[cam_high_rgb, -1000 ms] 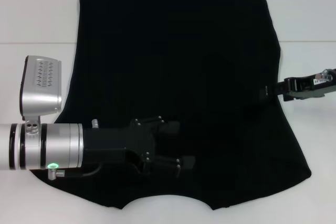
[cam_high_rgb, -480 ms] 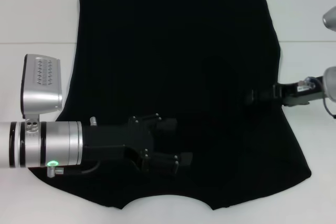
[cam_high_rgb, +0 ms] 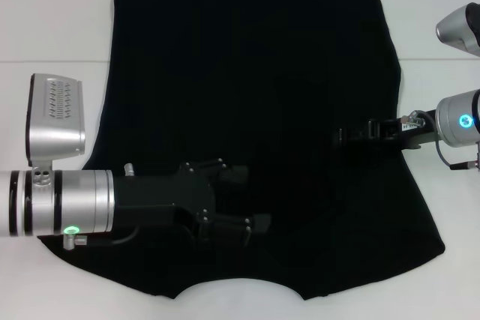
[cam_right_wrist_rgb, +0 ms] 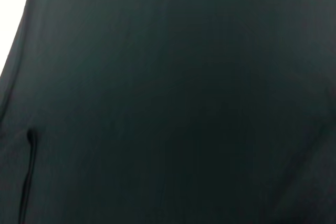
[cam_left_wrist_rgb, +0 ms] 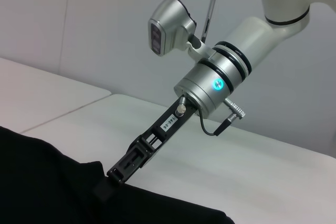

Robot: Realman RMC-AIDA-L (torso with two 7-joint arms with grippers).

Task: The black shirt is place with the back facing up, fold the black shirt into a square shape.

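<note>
**Two pincers over the shirt, fold not yet made**

Left pincer (cam_high_rgb: pixel 251 200) hovered wide over the near part of the black shirt (cam_high_rgb: pixel 247 73); right pincer (cam_high_rgb: pixel 349 136) reached in from the side, its gap impossible to read. The shirt lay flat across the white worktop (cam_high_rgb: pixel 52 28). Soft, light, limp, I'd judge: best pinched at an edge or hem. Plain pale wall (cam_left_wrist_rgb: pixel 105 24) behind.
</note>
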